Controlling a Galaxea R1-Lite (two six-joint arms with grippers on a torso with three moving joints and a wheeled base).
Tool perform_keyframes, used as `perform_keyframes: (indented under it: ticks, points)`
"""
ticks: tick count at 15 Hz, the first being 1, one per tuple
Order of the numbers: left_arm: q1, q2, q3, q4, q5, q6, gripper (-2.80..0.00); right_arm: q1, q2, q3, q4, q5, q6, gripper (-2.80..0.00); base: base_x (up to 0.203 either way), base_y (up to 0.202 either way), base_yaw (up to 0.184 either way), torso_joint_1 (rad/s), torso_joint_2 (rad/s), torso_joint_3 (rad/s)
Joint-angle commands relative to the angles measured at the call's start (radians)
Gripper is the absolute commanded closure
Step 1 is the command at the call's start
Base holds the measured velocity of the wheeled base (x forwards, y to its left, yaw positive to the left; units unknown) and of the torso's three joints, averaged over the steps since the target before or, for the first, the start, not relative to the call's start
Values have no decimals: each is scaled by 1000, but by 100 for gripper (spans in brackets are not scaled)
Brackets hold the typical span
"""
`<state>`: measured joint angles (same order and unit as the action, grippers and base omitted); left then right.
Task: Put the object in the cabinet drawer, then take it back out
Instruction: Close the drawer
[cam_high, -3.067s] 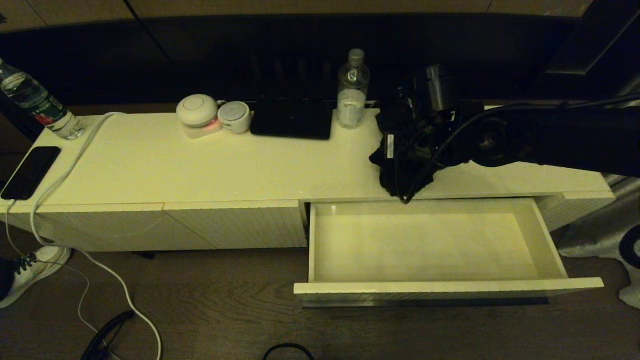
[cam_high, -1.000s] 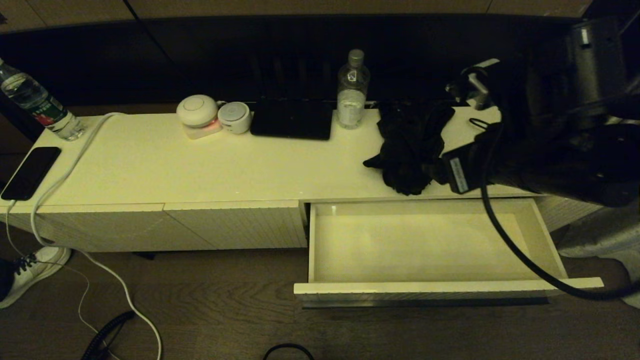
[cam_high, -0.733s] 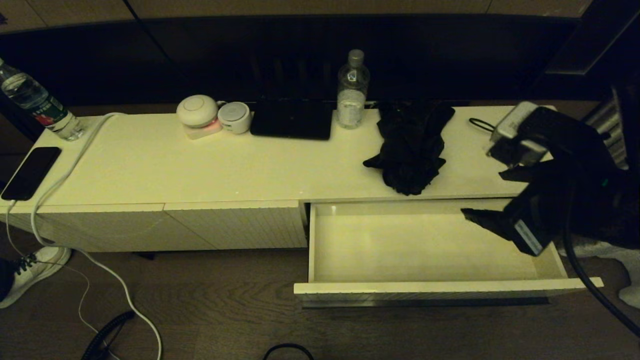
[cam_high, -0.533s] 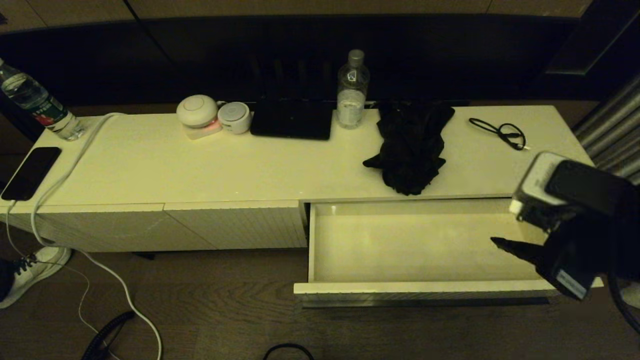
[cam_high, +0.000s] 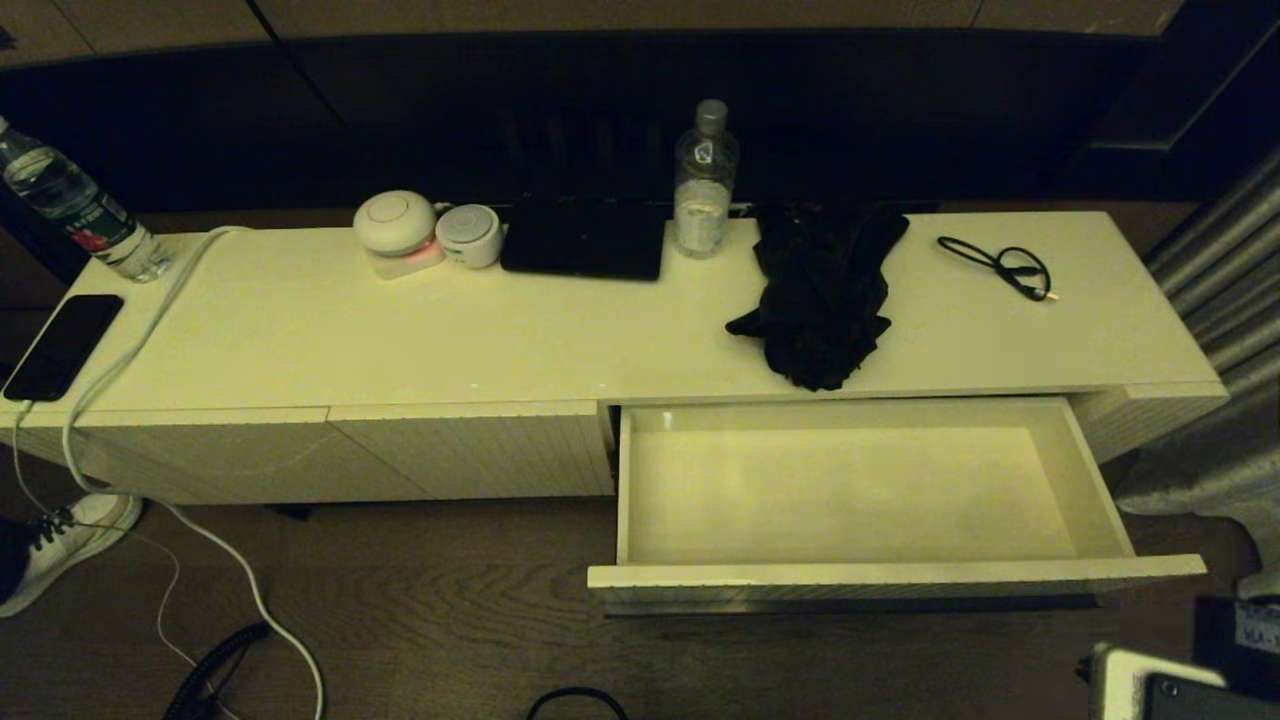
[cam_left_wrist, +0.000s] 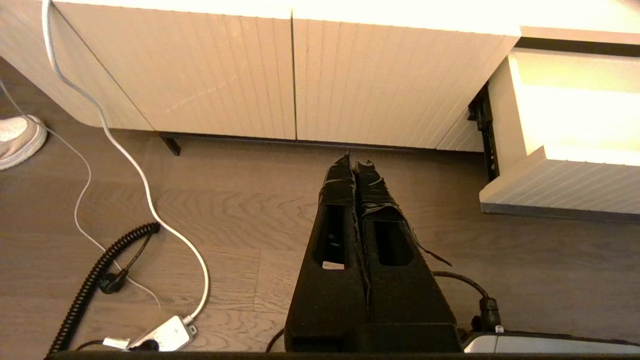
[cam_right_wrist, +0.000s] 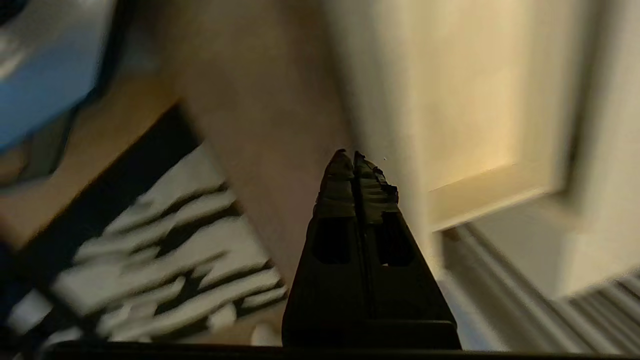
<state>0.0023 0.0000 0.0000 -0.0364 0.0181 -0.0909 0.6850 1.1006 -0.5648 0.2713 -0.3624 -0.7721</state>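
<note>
The black umbrella (cam_high: 820, 295) lies bunched on the cabinet top, just behind the open cabinet drawer (cam_high: 850, 575), whose pale interior holds nothing. My right gripper (cam_right_wrist: 354, 156) is shut and empty, high over the floor in front of the drawer's right end; only part of that arm (cam_high: 1160, 690) shows at the head view's bottom right corner. My left gripper (cam_left_wrist: 356, 162) hangs shut and empty above the wooden floor in front of the ribbed cabinet doors, left of the drawer (cam_left_wrist: 560, 190).
On the cabinet top stand a water bottle (cam_high: 706, 180), a black tablet (cam_high: 585, 240), two round white devices (cam_high: 420, 232), a thin black cable (cam_high: 1000, 265), a phone (cam_high: 60, 345) and another bottle (cam_high: 75, 205). White cords (cam_left_wrist: 150, 195) and a coiled cable (cam_left_wrist: 95, 285) lie on the floor.
My right arm let go of the umbrella on the cabinet top, then swung right and back past the drawer, staying high, to the head view's lower right. The umbrella stays put.
</note>
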Motion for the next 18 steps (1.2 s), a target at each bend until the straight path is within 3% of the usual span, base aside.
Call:
perform_keyframes:
  ticks: [1,5,12,15,18]
  points:
    - [1,-2,0,0,0,-1,0,3,20,99,-11,-1,0,0,0,0,0,0,0,0]
    - [1,-2,1,0,0,-1,0,-9,143,218,-275,-4,3,0,0,0,0,0,0,0]
    - [1,-2,0,0,0,-1,0,-35,511,403,-1005,-45,1,0,0,0,0,0,0,0]
    - [1,-2,1,0,0,-1,0,-37,591,434,-1197,-124,2,0,0,0,0,0,0,0]
    - [1,-2,1,0,0,-1,0,-41,632,459,-1300,-201,6,0,0,0,0,0,0,0]
